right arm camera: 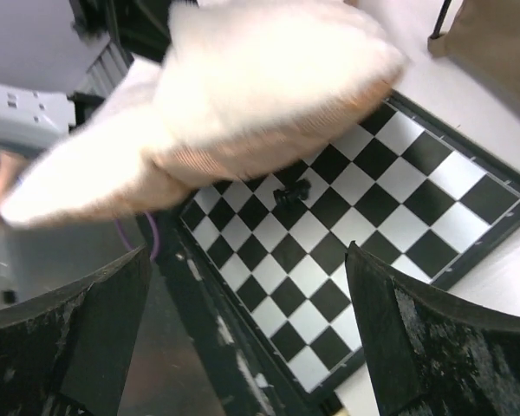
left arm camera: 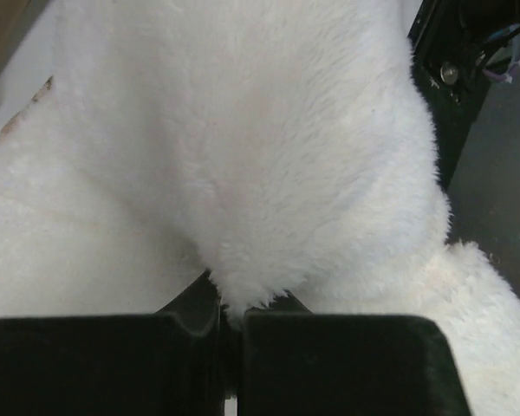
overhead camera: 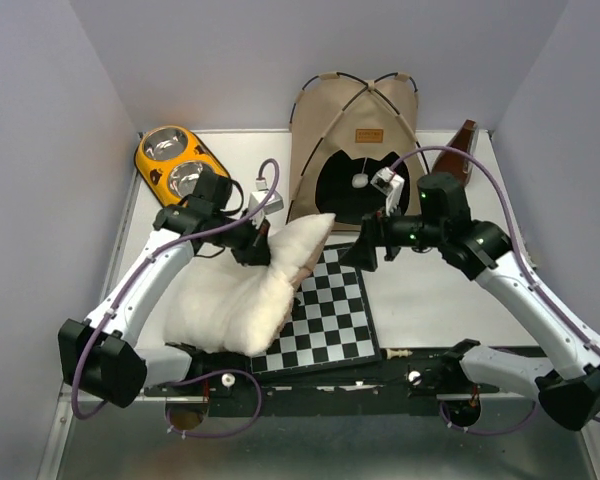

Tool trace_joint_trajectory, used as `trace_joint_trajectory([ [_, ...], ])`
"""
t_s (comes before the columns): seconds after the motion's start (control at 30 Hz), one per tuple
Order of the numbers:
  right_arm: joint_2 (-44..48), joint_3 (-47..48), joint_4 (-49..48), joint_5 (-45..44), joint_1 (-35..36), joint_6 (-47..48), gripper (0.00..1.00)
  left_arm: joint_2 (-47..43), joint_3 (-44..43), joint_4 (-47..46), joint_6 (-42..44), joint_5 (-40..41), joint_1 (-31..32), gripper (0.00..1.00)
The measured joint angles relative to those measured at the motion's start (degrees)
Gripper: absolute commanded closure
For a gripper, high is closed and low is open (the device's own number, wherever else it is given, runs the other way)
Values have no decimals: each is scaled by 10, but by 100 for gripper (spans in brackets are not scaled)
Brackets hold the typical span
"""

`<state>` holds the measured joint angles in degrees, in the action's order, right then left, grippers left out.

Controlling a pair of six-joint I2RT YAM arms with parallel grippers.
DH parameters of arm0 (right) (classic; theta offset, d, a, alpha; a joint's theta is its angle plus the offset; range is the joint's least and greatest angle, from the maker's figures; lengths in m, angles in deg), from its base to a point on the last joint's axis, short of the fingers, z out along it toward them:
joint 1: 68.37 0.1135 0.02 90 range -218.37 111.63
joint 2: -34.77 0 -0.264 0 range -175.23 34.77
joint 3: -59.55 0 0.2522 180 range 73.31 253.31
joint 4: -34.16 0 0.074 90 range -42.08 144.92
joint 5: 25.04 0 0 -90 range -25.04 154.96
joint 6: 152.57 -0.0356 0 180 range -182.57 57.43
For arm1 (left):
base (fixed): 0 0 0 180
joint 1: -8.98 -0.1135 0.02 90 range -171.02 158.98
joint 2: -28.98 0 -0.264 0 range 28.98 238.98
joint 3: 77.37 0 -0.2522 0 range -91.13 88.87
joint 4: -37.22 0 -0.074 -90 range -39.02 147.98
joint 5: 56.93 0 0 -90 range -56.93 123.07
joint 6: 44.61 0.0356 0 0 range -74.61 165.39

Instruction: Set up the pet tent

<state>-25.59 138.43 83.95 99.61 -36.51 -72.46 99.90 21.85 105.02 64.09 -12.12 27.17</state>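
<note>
The pet tent [overhead camera: 355,130] stands at the back centre: tan fabric, two crossing black poles, a brown label, and a white pom-pom [overhead camera: 359,181] hanging in its dark opening. A fluffy white cushion [overhead camera: 245,295] is held up in front of it, left of centre, partly over a chessboard [overhead camera: 332,318]. My left gripper [overhead camera: 258,250] is shut on the cushion's upper edge. The left wrist view shows a tuft of the cushion's fur [left arm camera: 243,173] pinched at the left gripper [left arm camera: 230,316]. My right gripper [overhead camera: 365,250] hangs open above the board, just before the tent's opening. Nothing lies inside the right gripper [right arm camera: 247,277].
A yellow double pet bowl [overhead camera: 177,163] sits at the back left. A brown object [overhead camera: 460,150] leans at the back right. A black chess piece [right arm camera: 292,192] lies on the chessboard [right arm camera: 373,217], and a pale piece [overhead camera: 398,353] lies off its front right corner. Walls close in three sides.
</note>
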Motion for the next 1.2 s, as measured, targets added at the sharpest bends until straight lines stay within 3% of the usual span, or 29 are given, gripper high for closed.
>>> trace_joint_trajectory([
  [0.33, -90, -66, -99, 2, 38, -196, 0, 54, 42, -244, -245, 61, 96, 100],
  [0.4, -101, -69, -111, 1, 51, -211, 8, 62, 42, -277, -270, 69, 108, 100],
  [0.43, -108, -69, -116, -1, 55, -215, 17, 68, 42, -291, -281, 73, 114, 100],
  [0.47, -114, -70, -121, -4, 57, -217, 37, 73, 42, -301, -290, 74, 117, 99],
  [0.53, -128, -70, -125, -13, 57, -212, 99, 80, 43, -315, -303, 78, 119, 63],
  [0.63, -141, -70, -122, -23, 53, -205, 99, 81, 44, -322, -327, 87, 113, 24],
  [0.67, -141, -70, -119, -25, 52, -201, 99, 79, 44, -324, -339, 85, 105, 1],
  [0.8, -108, -73, -89, -49, 36, -194, 99, 0, 110, -354, -418, 51, -4, 1],
  [0.9, -52, -99, -64, -66, 13, -198, 100, -132, 165, -329, -452, 54, -133, 1],
  [1.03, -24, -138, -41, -72, -8, -208, 99, -205, 189, -270, -456, 70, -142, 1],
  [1.2, -63, -146, -24, -72, -25, -216, 99, -128, 268, -196, -478, 131, -141, 1],
])
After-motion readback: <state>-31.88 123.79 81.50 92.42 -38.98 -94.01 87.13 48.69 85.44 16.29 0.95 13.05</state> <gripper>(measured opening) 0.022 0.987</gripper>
